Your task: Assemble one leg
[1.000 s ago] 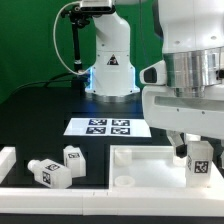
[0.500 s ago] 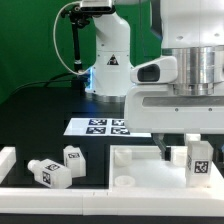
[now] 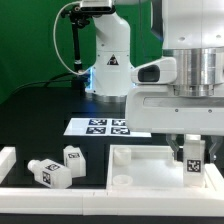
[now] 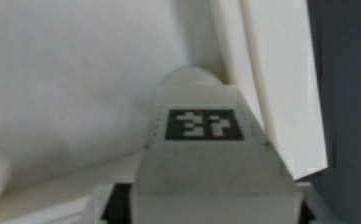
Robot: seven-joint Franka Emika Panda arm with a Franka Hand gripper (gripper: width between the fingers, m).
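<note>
My gripper [image 3: 191, 148] hangs at the exterior view's right, shut on a leg [image 3: 193, 165], a chunky white post with a square tag facing the camera. The leg stands upright, its lower end at the large white panel [image 3: 140, 166] near the panel's right corner. In the wrist view the leg [image 4: 207, 130] fills the middle, tag up, between my dark fingers [image 4: 124, 208], with the panel's raised rim [image 4: 266, 70] beside it. Whether the leg's tip touches the panel is hidden. Two more legs [image 3: 48, 171] [image 3: 73, 156] lie loose at the left.
The marker board [image 3: 100, 126] lies behind the panel. The robot base [image 3: 108, 62] stands at the back. A white rim piece [image 3: 8, 160] sits at the far left, and a low white edge [image 3: 60, 190] runs along the front.
The hand has turned about its upright axis and moved slightly left and has now closed on the leg. The loose legs have not moved.
</note>
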